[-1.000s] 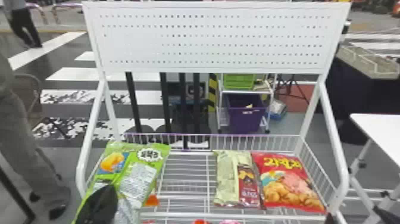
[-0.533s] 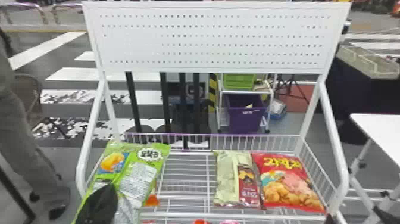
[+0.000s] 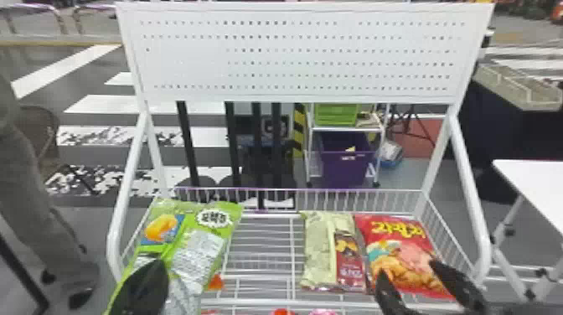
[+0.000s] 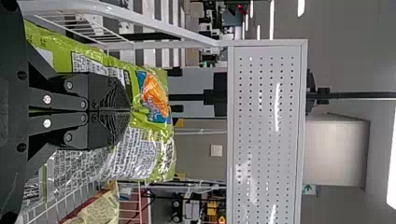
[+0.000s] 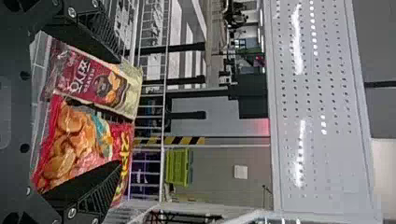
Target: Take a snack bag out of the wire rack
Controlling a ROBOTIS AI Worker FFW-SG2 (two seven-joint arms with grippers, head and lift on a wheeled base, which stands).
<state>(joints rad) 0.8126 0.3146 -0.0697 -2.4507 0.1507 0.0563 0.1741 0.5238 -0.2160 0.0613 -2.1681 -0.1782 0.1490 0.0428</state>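
My left gripper (image 3: 156, 268) is at the green snack bag (image 3: 201, 245) on the rack's left side; in the left wrist view the gripper (image 4: 130, 111) is shut, pinching the creased film of the green bag (image 4: 140, 151). My right gripper (image 3: 408, 270) stands open over the lower part of the red snack bag (image 3: 404, 241), its fingers apart. In the right wrist view, the open gripper (image 5: 116, 112) has the red bag (image 5: 79, 142) and the cream-and-maroon bag (image 5: 100, 86) between and beyond its fingers. That cream-and-maroon bag (image 3: 322, 251) lies left of the red one.
The white wire rack (image 3: 262, 251) has raised wire sides, slanted side tubes and a perforated back panel (image 3: 293, 54). Bare wires separate the green bag from the others. Small red and pink items (image 3: 285, 312) show at the bottom edge. A white table (image 3: 536, 188) stands to the right.
The right gripper has come up from the bottom edge in the head view and is now over the red bag. The left gripper and the bags look unmoved.
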